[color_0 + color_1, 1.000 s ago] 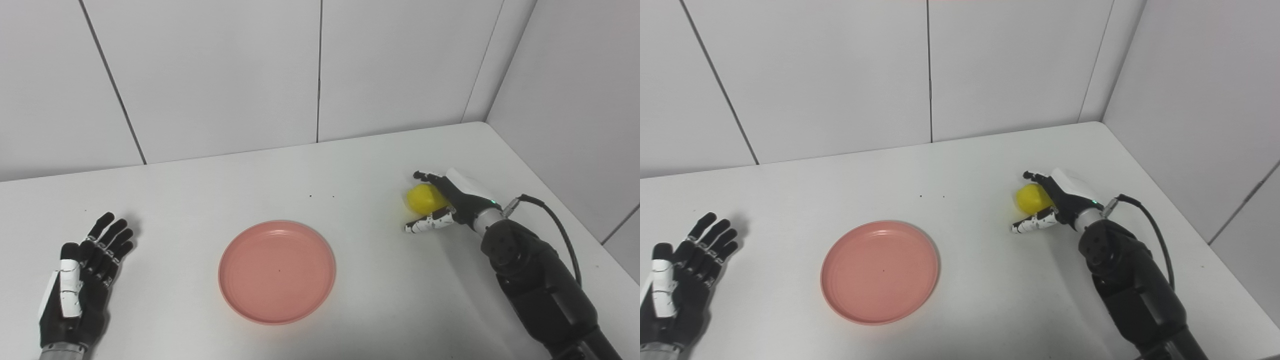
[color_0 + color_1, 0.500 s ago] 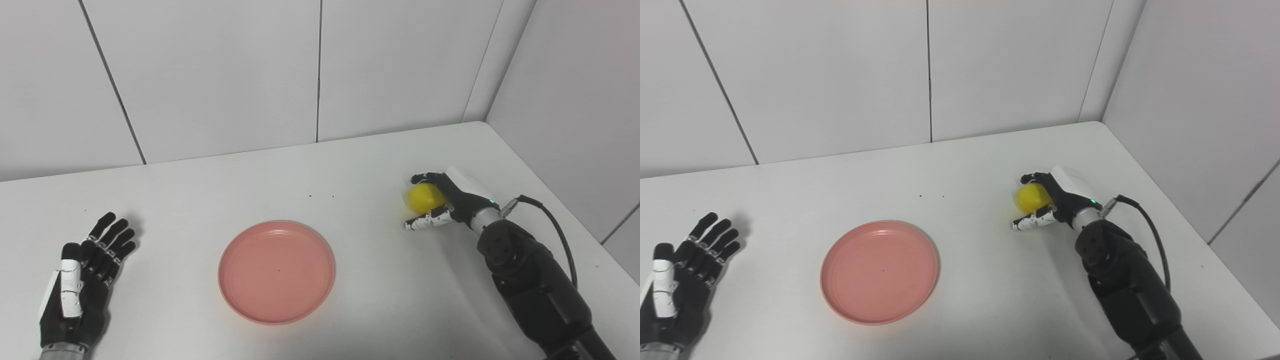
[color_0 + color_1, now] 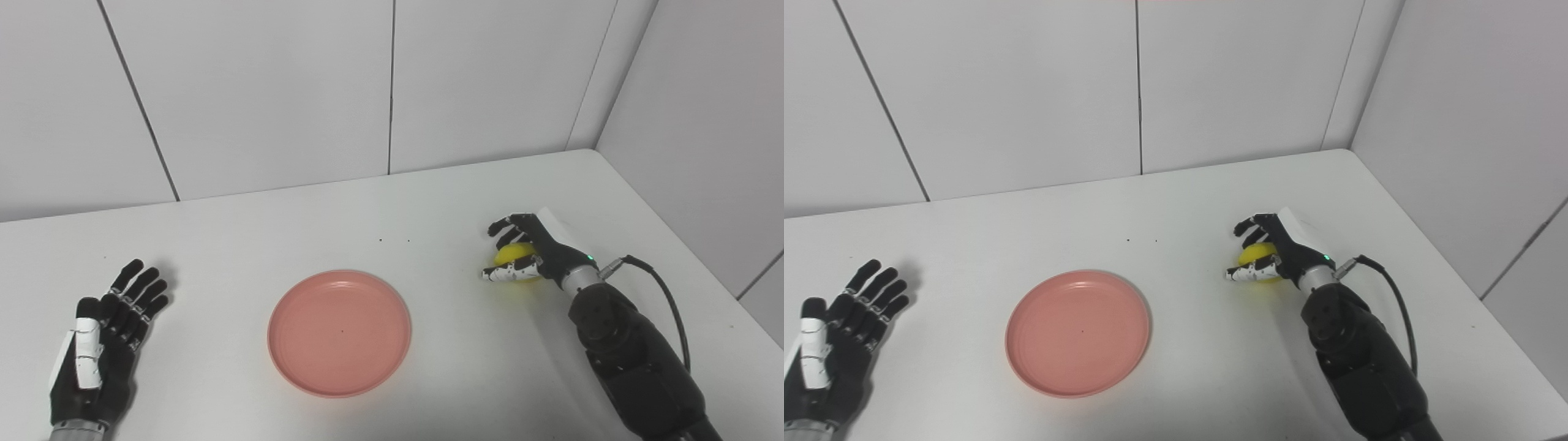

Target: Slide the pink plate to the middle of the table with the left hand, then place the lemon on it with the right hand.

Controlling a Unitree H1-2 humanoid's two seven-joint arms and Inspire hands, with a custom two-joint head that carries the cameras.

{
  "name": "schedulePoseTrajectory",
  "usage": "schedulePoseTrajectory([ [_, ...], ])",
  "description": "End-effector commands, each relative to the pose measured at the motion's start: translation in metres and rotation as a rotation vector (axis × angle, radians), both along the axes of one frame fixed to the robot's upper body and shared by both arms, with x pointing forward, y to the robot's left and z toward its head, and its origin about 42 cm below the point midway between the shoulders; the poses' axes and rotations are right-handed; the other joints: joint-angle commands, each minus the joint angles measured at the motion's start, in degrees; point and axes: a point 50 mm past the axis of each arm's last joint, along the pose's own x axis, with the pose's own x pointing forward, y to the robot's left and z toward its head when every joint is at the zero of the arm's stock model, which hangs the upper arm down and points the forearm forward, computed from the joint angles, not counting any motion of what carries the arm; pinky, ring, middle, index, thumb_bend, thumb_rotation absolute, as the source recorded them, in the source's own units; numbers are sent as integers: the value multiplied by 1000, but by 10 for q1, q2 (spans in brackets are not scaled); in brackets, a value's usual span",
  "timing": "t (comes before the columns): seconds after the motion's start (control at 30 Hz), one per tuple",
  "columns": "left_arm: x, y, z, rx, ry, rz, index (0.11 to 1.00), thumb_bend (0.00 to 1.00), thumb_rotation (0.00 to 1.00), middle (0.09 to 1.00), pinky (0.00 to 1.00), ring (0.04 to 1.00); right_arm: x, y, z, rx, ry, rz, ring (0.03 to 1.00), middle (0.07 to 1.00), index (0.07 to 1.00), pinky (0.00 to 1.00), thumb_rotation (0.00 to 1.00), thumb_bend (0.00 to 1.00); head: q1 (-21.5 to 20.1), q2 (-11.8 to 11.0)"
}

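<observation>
Right hand (image 3: pixel 520 254) gripped lemon (image 3: pixel 517 252) at 3 o'clock of plate (image 3: pixel 339 334); left hand (image 3: pixel 101 349) lay open. Next: carry to plate.

Twin head views, same table (image 3: pixel 429 202)

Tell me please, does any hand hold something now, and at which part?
The right hand is closed around the lemon, thumb on its near side and fingers curled over its top. The left hand is open and holds nothing.
</observation>
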Motion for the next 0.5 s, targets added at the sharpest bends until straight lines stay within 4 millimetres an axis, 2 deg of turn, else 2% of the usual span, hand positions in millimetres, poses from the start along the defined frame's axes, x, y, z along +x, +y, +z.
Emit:
schedulePoseTrajectory([
  [0.0,-18,-1,-26,-23,59,0,866,802,944,887,893,882,5,-6,18,-20,-93,-1,457,498,615,378,1,551,0,-1],
  [0.1,-18,-1,-25,-18,56,-1,872,801,948,891,892,884,5,-5,18,-33,-95,-5,461,487,610,379,0,550,0,0],
  [0.2,-19,-1,-26,-18,55,-2,877,800,948,896,896,889,5,-6,19,-43,-95,-6,466,445,541,384,0,521,1,1],
  [0.47,-19,-2,-25,-26,55,1,869,794,937,890,887,880,4,-6,20,-52,-102,-13,458,441,534,373,0,522,2,2],
])
